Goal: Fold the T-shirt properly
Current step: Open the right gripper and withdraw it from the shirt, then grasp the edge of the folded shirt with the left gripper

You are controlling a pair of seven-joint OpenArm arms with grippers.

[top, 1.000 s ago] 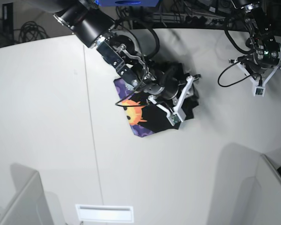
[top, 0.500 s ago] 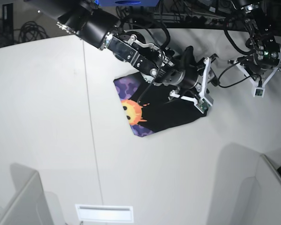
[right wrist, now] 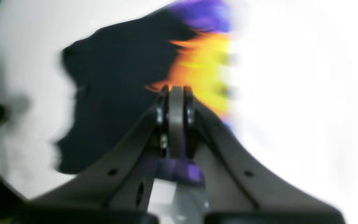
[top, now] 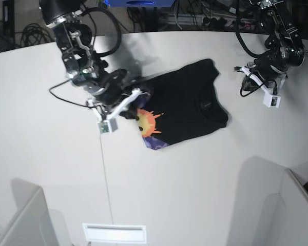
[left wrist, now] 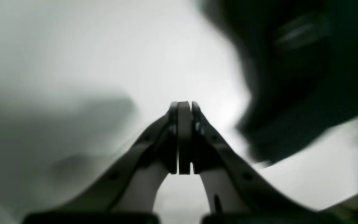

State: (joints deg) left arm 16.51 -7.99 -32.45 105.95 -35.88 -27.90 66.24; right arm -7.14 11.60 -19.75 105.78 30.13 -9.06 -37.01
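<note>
Looking down through the base view, I find the T-shirt [top: 187, 105] lying a little right of centre in the frame on the white table [top: 51, 169], bunched into a rough folded packet. Most of it shows plain black, and the orange sun face on purple peeks out along its lower-left edge. The outline is ragged, with one lobe reaching toward the upper right, so I judge the fold only partly made and not yet tidy.

My right gripper [top: 107, 125] sits left of centre, just beside the printed edge of the shirt. In its wrist view the right gripper [right wrist: 176, 102] has its fingers pressed flat together with no cloth between them; black cloth and the yellow print lie beyond the tips, blurred. I take it to be empty.

My left gripper [top: 271, 100] hangs at the upper right of the base view, well apart from the shirt. Its wrist view shows the left gripper [left wrist: 183, 109] clenched on nothing, with a dark blurred mass at the upper right that I cannot identify for certain.

I judge this a repositioning of both arms between folds. Next I would need to part one set of fingers, pick a loose edge, and carry it across to square the packet.
</note>
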